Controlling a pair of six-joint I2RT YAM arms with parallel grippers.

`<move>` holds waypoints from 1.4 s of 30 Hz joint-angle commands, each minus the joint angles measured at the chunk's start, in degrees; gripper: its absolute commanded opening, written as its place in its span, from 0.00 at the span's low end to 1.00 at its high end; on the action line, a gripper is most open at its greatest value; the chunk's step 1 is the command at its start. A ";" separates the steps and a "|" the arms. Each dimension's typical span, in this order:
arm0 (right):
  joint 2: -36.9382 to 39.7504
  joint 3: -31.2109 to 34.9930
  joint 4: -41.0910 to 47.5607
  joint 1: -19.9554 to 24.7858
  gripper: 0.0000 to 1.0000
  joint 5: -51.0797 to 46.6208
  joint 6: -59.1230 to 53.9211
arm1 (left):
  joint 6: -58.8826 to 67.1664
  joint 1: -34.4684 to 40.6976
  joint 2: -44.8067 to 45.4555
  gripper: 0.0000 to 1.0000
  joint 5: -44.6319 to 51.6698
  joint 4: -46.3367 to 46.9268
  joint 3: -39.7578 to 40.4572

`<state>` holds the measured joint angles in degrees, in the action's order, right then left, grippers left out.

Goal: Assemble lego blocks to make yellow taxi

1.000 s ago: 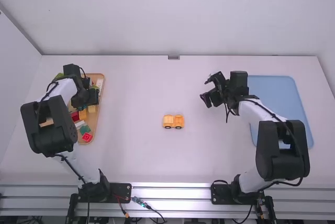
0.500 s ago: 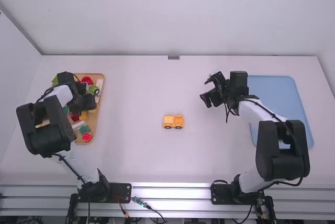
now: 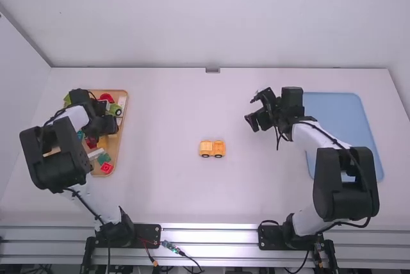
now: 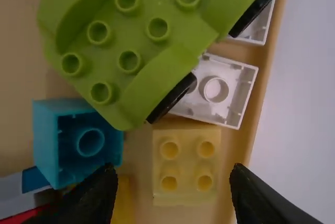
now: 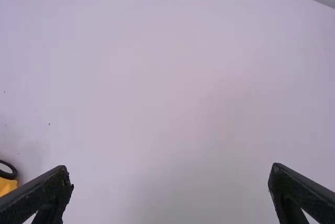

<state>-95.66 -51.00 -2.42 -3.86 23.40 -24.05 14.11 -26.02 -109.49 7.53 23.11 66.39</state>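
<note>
Over the wooden tray of blocks at the left is my left gripper [image 3: 110, 125]. In the left wrist view my left gripper [image 4: 172, 182] is open, its fingers either side of a pale yellow 2x2 block [image 4: 187, 165] lying studs up in the tray. The yellow taxi body [image 3: 212, 149] stands on its wheels near the middle of the table. My right gripper [image 3: 252, 122] is above the table, right of the taxi body; in the right wrist view my right gripper [image 5: 170, 185] is open and holds nothing, with a yellow corner of the taxi body [image 5: 7, 186] at the left edge.
The tray [image 3: 124, 104] also holds a green wheeled base [image 4: 131, 35], a white block [image 4: 217, 90], a teal block [image 4: 78, 140] and a red block [image 3: 106, 168]. A blue tray [image 3: 333, 104] lies at the right, partly under the right arm.
My left gripper has shifted slightly toward the camera over the tray, uncovering red and green pieces at its far end, and then nearly stopped. The right arm and taxi body have not moved.
</note>
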 commanded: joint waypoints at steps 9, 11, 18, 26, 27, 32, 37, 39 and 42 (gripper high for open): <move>0.98 -0.70 0.07 0.07 0.99 0.20 0.00 | 2.15 0.31 -0.61 0.59 1.51 -1.75 -3.04; 0.98 -0.70 0.07 0.04 0.99 0.17 -0.02 | 2.08 0.31 -0.61 0.58 1.51 -2.01 -3.04; 0.98 -0.70 0.13 0.04 0.99 0.20 0.04 | 2.37 0.33 -0.61 0.46 1.51 -1.64 -3.04; 0.98 -0.70 0.17 0.04 0.99 0.15 -0.02 | 2.74 0.31 -0.61 0.48 1.49 -1.60 -3.04; 0.98 -0.70 0.17 0.07 0.99 0.20 0.00 | 2.76 0.28 -0.61 0.48 1.51 -1.55 -3.04; 0.98 -0.70 0.17 0.07 0.99 0.15 0.02 | 2.72 0.39 -0.61 0.45 1.49 -1.81 -3.04; 0.98 -0.70 0.26 0.07 0.99 0.17 -0.02 | 2.72 0.52 -0.61 0.47 1.53 -2.10 -3.13; 0.98 -0.70 0.26 0.07 0.99 0.20 0.00 | 2.72 0.52 -0.61 0.47 1.70 -2.60 -3.39; 0.98 -0.70 0.17 0.07 0.99 0.17 0.02 | 2.70 0.52 -0.61 0.46 1.88 -3.61 -4.02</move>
<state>-95.66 -51.00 -2.35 -3.86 23.40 -24.08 16.16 -26.00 -109.49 8.60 19.51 63.53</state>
